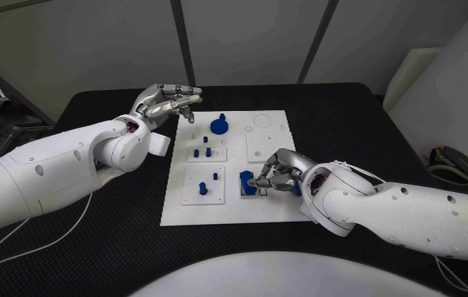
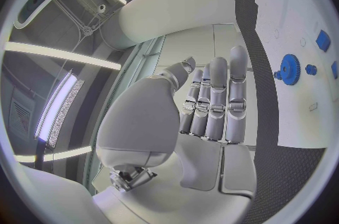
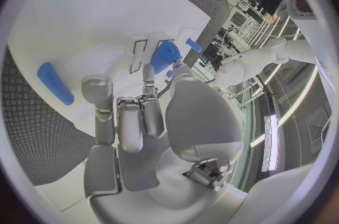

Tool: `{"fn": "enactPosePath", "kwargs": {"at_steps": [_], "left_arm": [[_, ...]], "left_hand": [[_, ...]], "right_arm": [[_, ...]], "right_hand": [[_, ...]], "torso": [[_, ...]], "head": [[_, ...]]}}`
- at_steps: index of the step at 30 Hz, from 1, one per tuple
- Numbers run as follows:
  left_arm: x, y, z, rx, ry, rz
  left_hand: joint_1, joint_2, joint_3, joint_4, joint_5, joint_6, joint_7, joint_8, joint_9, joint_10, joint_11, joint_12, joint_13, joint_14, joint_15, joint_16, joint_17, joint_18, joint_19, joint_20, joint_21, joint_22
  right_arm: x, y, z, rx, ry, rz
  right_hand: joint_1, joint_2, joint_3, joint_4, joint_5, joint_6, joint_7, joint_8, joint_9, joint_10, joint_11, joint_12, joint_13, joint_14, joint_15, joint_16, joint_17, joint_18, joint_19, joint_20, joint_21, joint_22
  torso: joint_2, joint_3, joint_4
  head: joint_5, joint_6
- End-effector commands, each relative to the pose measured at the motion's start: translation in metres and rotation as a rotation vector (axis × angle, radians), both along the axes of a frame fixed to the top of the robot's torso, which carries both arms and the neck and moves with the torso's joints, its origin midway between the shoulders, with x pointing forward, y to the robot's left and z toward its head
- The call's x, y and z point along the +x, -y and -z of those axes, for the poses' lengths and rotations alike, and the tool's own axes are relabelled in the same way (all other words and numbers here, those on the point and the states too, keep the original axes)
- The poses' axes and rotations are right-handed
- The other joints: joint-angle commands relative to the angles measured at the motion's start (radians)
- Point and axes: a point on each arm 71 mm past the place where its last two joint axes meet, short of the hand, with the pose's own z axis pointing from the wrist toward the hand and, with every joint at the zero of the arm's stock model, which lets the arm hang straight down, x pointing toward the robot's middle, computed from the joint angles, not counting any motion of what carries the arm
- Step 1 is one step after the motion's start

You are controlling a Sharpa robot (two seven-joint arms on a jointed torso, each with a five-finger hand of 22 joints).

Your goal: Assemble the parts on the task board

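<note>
Silver fingers of the right hand (image 1: 278, 172) curl over a blue part (image 1: 249, 183) on the task board (image 1: 268, 210), half hiding it; we cannot tell whether they pinch it. From the left wrist, the left hand (image 2: 205, 117) holds nothing, fingers straight and together, beside the blue gear (image 2: 290, 69). From the right wrist, bent fingertips (image 3: 148, 74) touch that blue part (image 3: 164, 57).

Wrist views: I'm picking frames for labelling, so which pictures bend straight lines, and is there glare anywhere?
Both wrist views bend the task board edges; the head view keeps the task board's edges straight. Bright ceiling strips glare in the left wrist view beside the left hand, and in the right wrist view beyond the right hand.
</note>
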Motion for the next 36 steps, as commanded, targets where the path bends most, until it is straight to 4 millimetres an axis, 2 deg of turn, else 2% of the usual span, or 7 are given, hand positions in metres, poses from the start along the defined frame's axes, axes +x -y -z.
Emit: {"fn": "enactPosePath", "kwargs": {"at_steps": [1, 4, 12, 18, 25, 36], "left_arm": [[0.0, 0.001, -0.001, -0.01, 0.002, 0.006], [0.0, 0.0, -0.001, -0.009, 0.001, 0.006], [-0.001, 0.0, 0.0, -0.009, 0.0, 0.005], [-0.001, 0.001, 0.0, -0.01, 0.0, 0.008], [-0.001, 0.0, 0.0, -0.009, 0.0, 0.005], [-0.001, 0.002, 0.0, -0.011, -0.001, 0.01]], "left_hand": [[0.0, 0.009, -0.007, 0.001, -0.005, -0.009, 0.0, 0.004, 0.001, -0.009, -0.001, 0.005, 0.0, -0.006, -0.001, 0.002, -0.001, 0.005, -0.004, -0.001, -0.006, -0.002], [0.0, 0.009, -0.007, 0.001, -0.005, -0.009, 0.0, 0.004, 0.001, -0.009, -0.001, 0.005, 0.0, -0.006, -0.001, 0.002, -0.001, 0.005, -0.004, -0.001, -0.006, -0.002], [0.0, 0.009, -0.007, 0.001, -0.005, -0.009, 0.0, 0.004, 0.001, -0.009, -0.001, 0.005, 0.0, -0.006, -0.001, 0.002, -0.001, 0.005, -0.004, -0.001, -0.006, -0.002], [0.0, 0.009, -0.007, 0.001, -0.005, -0.009, 0.0, 0.004, 0.001, -0.009, -0.001, 0.005, 0.0, -0.006, -0.001, 0.002, -0.001, 0.005, -0.004, -0.001, -0.006, -0.002], [0.0, 0.009, -0.007, 0.001, -0.005, -0.009, 0.0, 0.004, 0.001, -0.009, -0.001, 0.005, 0.0, -0.006, -0.001, 0.002, -0.001, 0.005, -0.004, -0.001, -0.006, -0.002], [0.0, 0.009, -0.007, 0.001, -0.005, -0.009, 0.0, 0.004, 0.001, -0.009, -0.001, 0.005, 0.0, -0.006, -0.001, 0.002, -0.001, 0.005, -0.004, -0.001, -0.006, -0.002]], "right_arm": [[-0.001, 0.0, -0.007, -0.008, 0.073, -0.028], [-0.003, -0.001, -0.009, -0.004, 0.084, -0.057], [-0.008, 0.0, -0.011, -0.009, 0.083, -0.094], [-0.006, 0.0, -0.009, -0.013, 0.077, -0.099], [-0.005, -0.001, -0.008, -0.021, 0.067, -0.105], [0.003, -0.009, -0.002, -0.028, 0.072, -0.1]], "right_hand": [[0.017, -0.003, -0.002, -0.006, 0.005, 0.001, -0.008, 0.009, 0.003, 0.02, -0.008, -0.005, 0.126, 0.092, -0.008, -0.003, 0.212, -0.013, -0.002, -0.006, -0.006, 0.002], [0.04, -0.001, -0.004, -0.016, 0.006, 0.002, -0.01, 0.019, 0.008, 0.021, -0.01, -0.004, 0.128, 0.093, -0.009, -0.003, 0.213, -0.013, -0.002, -0.007, -0.007, 0.002], [0.063, 0.002, -0.009, -0.026, -0.002, 0.003, -0.013, 0.032, 0.016, 0.023, -0.012, -0.003, 0.131, 0.093, -0.011, -0.001, 0.216, -0.014, 0.001, -0.009, -0.005, 0.008], [0.066, 0.005, -0.01, -0.027, -0.004, 0.003, -0.013, 0.035, 0.017, 0.023, -0.013, -0.003, 0.131, 0.093, -0.011, -0.001, 0.216, -0.014, 0.001, -0.009, -0.005, 0.008], [0.071, 0.01, -0.011, -0.028, -0.005, 0.005, -0.015, 0.041, 0.02, 0.024, -0.014, -0.002, 0.132, 0.093, -0.012, -0.001, 0.217, -0.014, 0.002, -0.01, -0.004, 0.01], [0.091, 0.028, -0.01, -0.036, -0.004, 0.004, -0.019, 0.052, 0.026, 0.025, -0.017, -0.003, 0.133, 0.094, -0.015, 0.0, 0.218, -0.015, 0.003, -0.012, -0.004, 0.012]], "torso": [[0.0, -0.0003, 0.0001], [0.0, 0.0001, 0.0012], [0.001, -0.0019, -0.0002], [0.001, -0.0002, 0.0037], [0.0, -0.0014, 0.0004], [0.002, 0.0003, 0.0034]], "head": [[-0.001, 0.0], [0.0, 0.001], [0.0, 0.001], [0.002, -0.002], [0.004, -0.003], [0.005, -0.004]]}}
